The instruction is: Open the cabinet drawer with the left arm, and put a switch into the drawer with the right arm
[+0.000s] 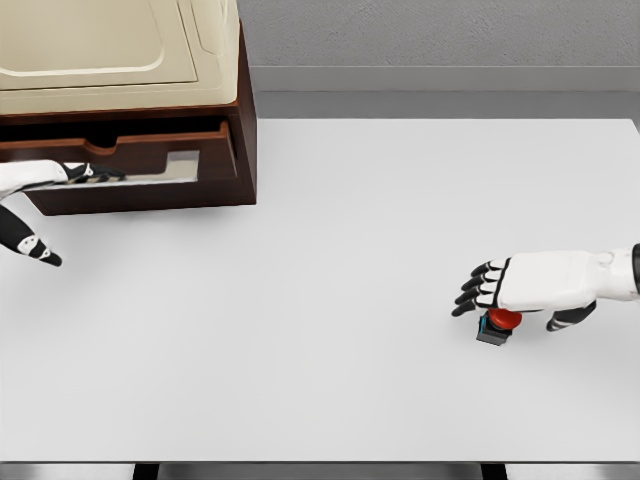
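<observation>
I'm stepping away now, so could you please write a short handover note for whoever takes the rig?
Left hand: at the drawer front, fingers at its slot; grip unclear.
Right hand: open, directly over the switch, not yet grasping.
Switch: on the table, right side, far from the cabinet.
Done: drawer partly open.
Left: grasp the switch, carry it over, place it in the drawer.

Matt white surface, dark wood cabinet, glossy plastic hands

The wide white surface (330,220) is looking smooth and matt, like laminate. The dark brown wooden cabinet (246,130) is showing a satin sheen, its cream top panel (100,50) looking like smooth painted board, and its drawer (150,165) is showing a pale reflective strip. The white-and-black left hand (30,205) and right hand (520,283) are appearing as glossy hard plastic. The small red-capped switch on a dark base (497,325) is looking like shiny plastic.
</observation>
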Controlling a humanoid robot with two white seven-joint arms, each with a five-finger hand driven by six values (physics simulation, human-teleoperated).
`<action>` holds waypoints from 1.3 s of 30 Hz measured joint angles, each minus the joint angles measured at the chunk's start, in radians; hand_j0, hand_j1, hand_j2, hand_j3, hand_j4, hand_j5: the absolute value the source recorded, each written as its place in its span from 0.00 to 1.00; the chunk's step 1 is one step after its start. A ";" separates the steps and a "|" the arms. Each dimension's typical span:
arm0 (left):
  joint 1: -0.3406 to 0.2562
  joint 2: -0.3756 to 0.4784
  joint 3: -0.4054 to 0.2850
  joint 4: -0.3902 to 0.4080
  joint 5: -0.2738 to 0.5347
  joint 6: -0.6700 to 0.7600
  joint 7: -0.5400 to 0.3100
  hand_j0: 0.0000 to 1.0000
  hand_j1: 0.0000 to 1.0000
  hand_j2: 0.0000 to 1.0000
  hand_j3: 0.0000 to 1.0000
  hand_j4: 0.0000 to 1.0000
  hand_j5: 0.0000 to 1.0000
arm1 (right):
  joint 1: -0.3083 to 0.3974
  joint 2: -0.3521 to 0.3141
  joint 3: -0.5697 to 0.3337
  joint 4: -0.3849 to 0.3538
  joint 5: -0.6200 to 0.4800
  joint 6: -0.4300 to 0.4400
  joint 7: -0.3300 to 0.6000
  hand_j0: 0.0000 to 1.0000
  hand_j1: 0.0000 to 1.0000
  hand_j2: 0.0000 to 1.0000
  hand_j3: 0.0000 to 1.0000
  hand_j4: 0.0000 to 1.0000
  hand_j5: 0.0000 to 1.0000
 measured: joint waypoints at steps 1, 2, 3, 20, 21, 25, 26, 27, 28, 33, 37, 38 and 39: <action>0.000 0.005 -0.003 -0.005 -0.002 -0.005 0.001 1.00 1.00 1.00 1.00 1.00 1.00 | 0.000 0.003 0.001 0.000 0.000 0.000 0.000 1.00 1.00 1.00 1.00 1.00 1.00; 0.000 0.010 -0.006 -0.010 -0.004 -0.010 0.003 1.00 1.00 1.00 1.00 1.00 1.00 | 0.000 0.005 0.002 0.000 0.000 0.000 0.000 1.00 1.00 1.00 1.00 1.00 1.00; 0.000 0.016 -0.009 -0.014 -0.005 -0.017 0.004 1.00 1.00 1.00 1.00 1.00 1.00 | 0.000 0.007 0.003 0.000 0.000 0.000 0.000 1.00 1.00 1.00 1.00 1.00 1.00; 0.000 0.118 -0.076 -0.050 0.066 -0.189 -0.011 1.00 1.00 1.00 1.00 1.00 1.00 | 0.009 0.022 0.017 0.000 0.000 0.000 0.000 1.00 1.00 1.00 1.00 1.00 1.00; 0.000 0.124 -0.082 -0.051 0.071 -0.202 -0.011 1.00 1.00 1.00 1.00 1.00 1.00 | 0.009 0.022 0.017 0.000 0.000 0.000 0.000 1.00 1.00 1.00 1.00 1.00 1.00; 0.000 0.145 -0.100 -0.054 0.092 -0.253 -0.013 1.00 1.00 1.00 1.00 1.00 1.00 | 0.009 0.022 0.017 0.000 0.000 0.000 0.000 1.00 1.00 1.00 1.00 1.00 1.00; 0.000 0.150 -0.103 -0.055 0.102 -0.264 -0.013 1.00 1.00 1.00 1.00 1.00 1.00 | 0.009 0.022 0.017 0.000 0.000 0.000 0.000 1.00 1.00 1.00 1.00 1.00 1.00; 0.000 0.153 -0.106 -0.055 0.108 -0.272 -0.013 1.00 1.00 1.00 1.00 1.00 1.00 | 0.009 0.022 0.017 0.000 0.000 0.000 0.000 1.00 1.00 1.00 1.00 1.00 1.00; 0.001 0.155 -0.108 -0.055 0.115 -0.278 -0.013 1.00 1.00 1.00 1.00 1.00 1.00 | 0.009 0.022 0.017 0.000 0.000 0.000 0.000 1.00 1.00 1.00 1.00 1.00 1.00; 0.001 0.159 -0.111 -0.051 0.139 -0.288 -0.011 1.00 1.00 1.00 1.00 1.00 1.00 | 0.011 0.023 0.017 0.000 0.000 0.000 0.000 1.00 1.00 1.00 1.00 1.00 1.00; -0.001 0.159 -0.110 -0.049 0.146 -0.290 -0.011 1.00 1.00 1.00 1.00 1.00 1.00 | 0.017 0.025 0.017 0.000 0.000 0.000 0.000 1.00 1.00 1.00 1.00 1.00 1.00; 0.002 0.159 -0.108 -0.048 0.147 -0.291 -0.011 1.00 1.00 1.00 1.00 1.00 1.00 | 0.017 0.026 0.017 0.000 0.000 0.000 0.000 1.00 1.00 1.00 1.00 1.00 1.00; 0.002 0.159 -0.107 -0.048 0.148 -0.291 -0.011 1.00 1.00 1.00 1.00 1.00 1.00 | 0.017 0.027 0.017 0.000 0.000 0.000 0.000 1.00 1.00 1.00 1.00 1.00 1.00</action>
